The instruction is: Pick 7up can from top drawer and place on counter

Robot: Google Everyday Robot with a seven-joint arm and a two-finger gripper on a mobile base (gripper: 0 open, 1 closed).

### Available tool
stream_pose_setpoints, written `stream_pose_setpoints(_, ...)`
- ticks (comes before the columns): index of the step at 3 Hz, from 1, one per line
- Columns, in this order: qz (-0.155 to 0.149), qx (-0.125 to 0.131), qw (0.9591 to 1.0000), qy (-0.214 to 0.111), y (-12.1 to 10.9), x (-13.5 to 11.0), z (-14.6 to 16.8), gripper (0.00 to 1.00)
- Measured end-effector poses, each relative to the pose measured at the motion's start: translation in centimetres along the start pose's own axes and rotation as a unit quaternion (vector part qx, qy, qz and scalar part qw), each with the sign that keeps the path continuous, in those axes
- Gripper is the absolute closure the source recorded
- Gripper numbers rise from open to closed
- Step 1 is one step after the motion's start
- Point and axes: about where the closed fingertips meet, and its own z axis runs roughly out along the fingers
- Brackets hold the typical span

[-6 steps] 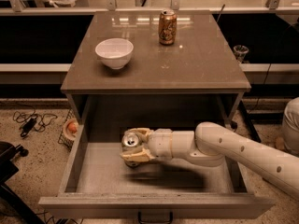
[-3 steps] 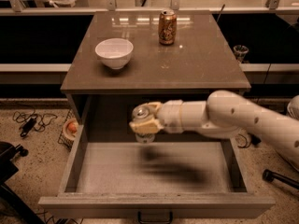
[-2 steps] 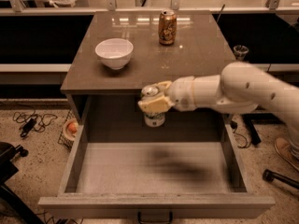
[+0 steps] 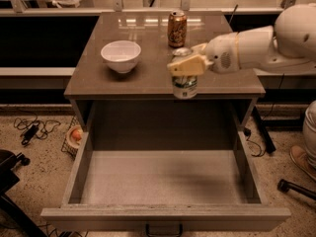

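Observation:
My gripper (image 4: 185, 67) is shut on the 7up can (image 4: 184, 84), a pale silver-white can with green markings low down and a shiny top. It holds the can upright over the front edge of the counter (image 4: 148, 78), right of centre. My white arm (image 4: 266, 43) reaches in from the right. The top drawer (image 4: 163, 179) stands pulled out below, its pale grey floor bare, with a dark handle (image 4: 163, 229) on its front panel.
A white bowl (image 4: 121, 56) sits on the counter's left side. An orange-brown can (image 4: 177, 28) stands at the counter's back, right of centre. Cables lie on the floor at left (image 4: 32, 129). A chair base (image 4: 296, 184) is at right.
The gripper has lifted the 7up can out of the drawer, up and to the right, to the counter's front edge. The drawer now holds nothing.

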Motion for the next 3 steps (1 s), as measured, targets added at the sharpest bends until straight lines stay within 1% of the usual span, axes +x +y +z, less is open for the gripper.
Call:
stream_pose_setpoints(1,0.006,0.031,0.9993,-0.018,-2.0,-1.7,-1.5,1.0)
stream_pose_setpoints(2,-0.009,0.076,0.9959,-0.047,-4.2,-2.6,-1.2,1.0)
stream_pose_setpoints(3,-0.04,0.132,0.9878,-0.071,-6.9,-3.5,-0.3,1.0)
